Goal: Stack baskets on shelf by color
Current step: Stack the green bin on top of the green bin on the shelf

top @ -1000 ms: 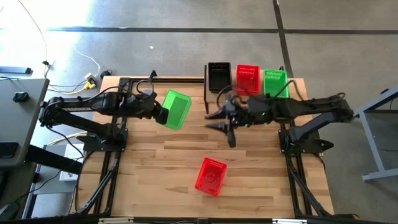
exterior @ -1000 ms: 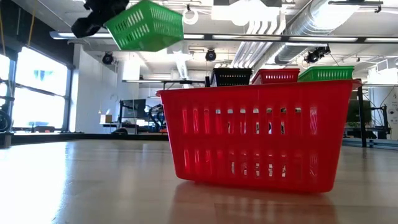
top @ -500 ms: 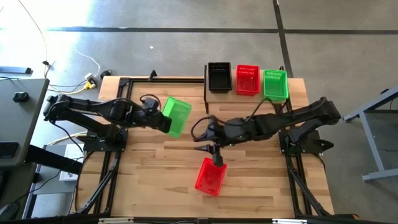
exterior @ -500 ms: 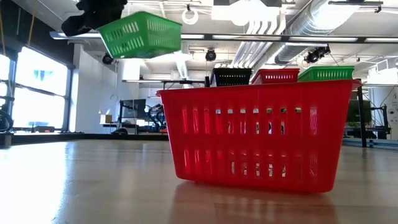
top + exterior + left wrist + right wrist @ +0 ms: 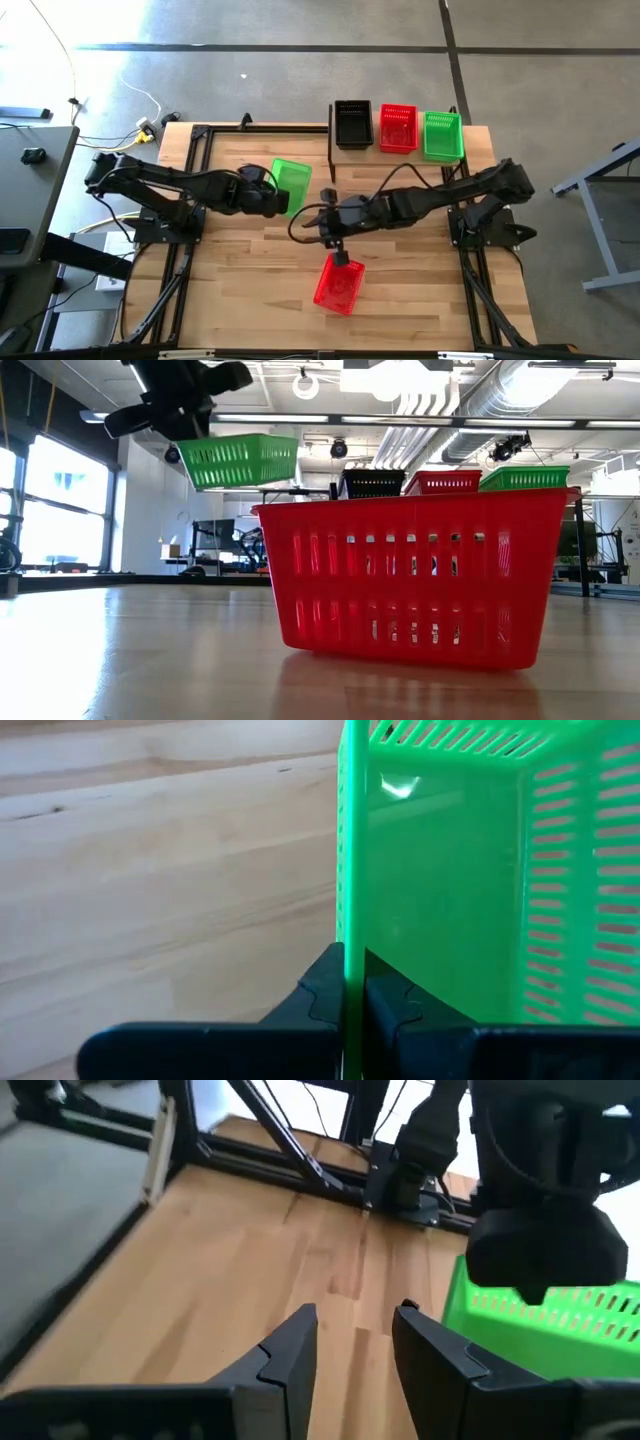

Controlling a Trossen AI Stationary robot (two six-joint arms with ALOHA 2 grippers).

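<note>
Because the left pincer (image 5: 352, 1005) pinches only one thin side wall of a green basket (image 5: 291, 185), the basket hangs clear of the counter (image 5: 250, 285), roughly level with its open mouth up in the low view; an edge grip like this presumably leaves the underside free so it can nest into another basket. Landmark: the shelf (image 5: 332, 150) at the far edge of the counter. It carries three stations in a row, black basket (image 5: 352, 123) nearest the shelf's left end, then a red one (image 5: 397, 128), then a green one (image 5: 443, 135), which fixes one colour per spot. How many baskets sit nested in each I cannot tell.

Held green basket: in front of the shelf and off its left end, well apart from the green spot at the far right.

Right pincer (image 5: 338, 245): jaws apart and empty, in front of the shelf, high up by the far rim of the lone red basket (image 5: 338, 284) on the counter. Judgement: it is too high to take that rim now.
</note>
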